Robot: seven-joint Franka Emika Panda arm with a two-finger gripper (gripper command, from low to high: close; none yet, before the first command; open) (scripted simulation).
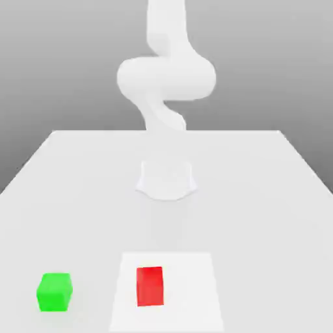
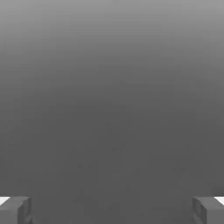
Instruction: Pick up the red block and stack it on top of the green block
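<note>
Red block [image 1: 149, 285] sitting on the pale square patch [image 1: 195, 293] near the table's [image 1: 260, 195] front edge, green block [image 1: 54, 291] toward the front-left corner, well apart. Gripper [image 2: 112, 210] spread wide, holding nothing. Probably light, rigid; best pinched across flat opposite faces.

The exterior view is looking from in front of and above the table [image 1: 260, 195], facing the arm [image 1: 166, 78] standing at frame centre. The hand view is looking out past the fingertips [image 2: 15, 210] into plain grey, sharing nothing recognisable with it.
</note>
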